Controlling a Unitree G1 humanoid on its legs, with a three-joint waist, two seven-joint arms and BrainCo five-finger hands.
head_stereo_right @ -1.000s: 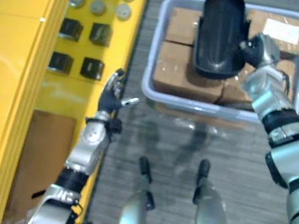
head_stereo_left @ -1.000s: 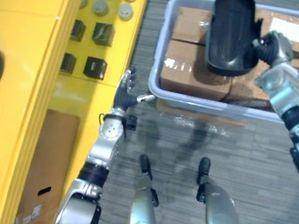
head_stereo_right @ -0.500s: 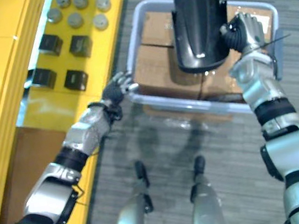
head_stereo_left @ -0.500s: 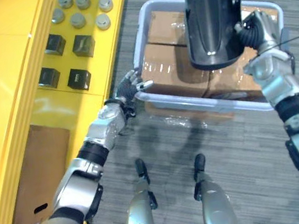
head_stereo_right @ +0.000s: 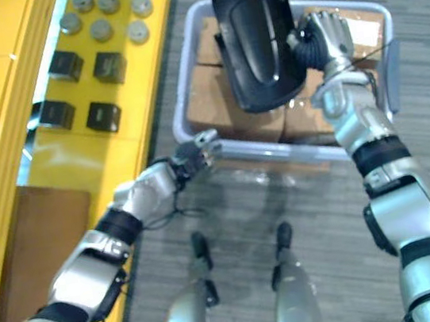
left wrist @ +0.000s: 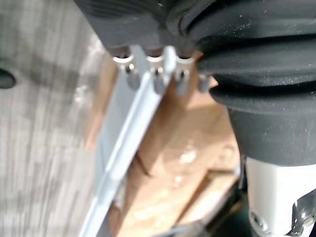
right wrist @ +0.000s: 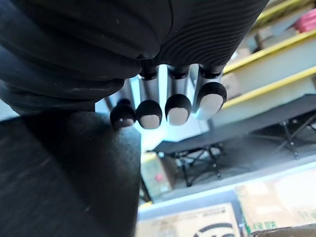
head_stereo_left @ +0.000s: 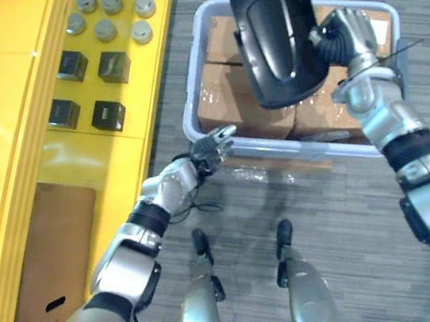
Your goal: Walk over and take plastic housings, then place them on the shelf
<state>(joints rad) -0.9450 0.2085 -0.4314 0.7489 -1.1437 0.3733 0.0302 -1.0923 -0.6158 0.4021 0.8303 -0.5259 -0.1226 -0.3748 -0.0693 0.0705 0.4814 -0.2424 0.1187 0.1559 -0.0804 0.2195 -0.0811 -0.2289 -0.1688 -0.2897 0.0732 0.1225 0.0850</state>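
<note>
Since a second ago the black housing (head_stereo_left: 274, 36) has shifted a little from the bin's middle toward its far left, and the left hand (head_stereo_left: 207, 150) has come off the gap by the shelf to the bin's near-left corner. Right fingers (right wrist: 178, 109) curl tight against the housing's dark shell; the right hand (head_stereo_left: 341, 35) grips it at its right edge and holds it up clear over the bin, long axis running near to far. Left fingers (left wrist: 158, 79) are straight and slightly spread, tips just beside the rim; contact cannot be told. Grey plastic bin (head_stereo_left: 189, 92) sits on the carpet (head_stereo_left: 344, 223), packed with brown cardboard boxes (head_stereo_left: 232, 110) under shiny tape. Left of the bin is the yellow shelf (head_stereo_left: 38, 154), carrying four small black blocks (head_stereo_left: 73, 65) and, farther off, a cluster of grey round caps (head_stereo_left: 104, 28). A flat cardboard carton (head_stereo_left: 44, 257) lies beneath the shelf, near left.
</note>
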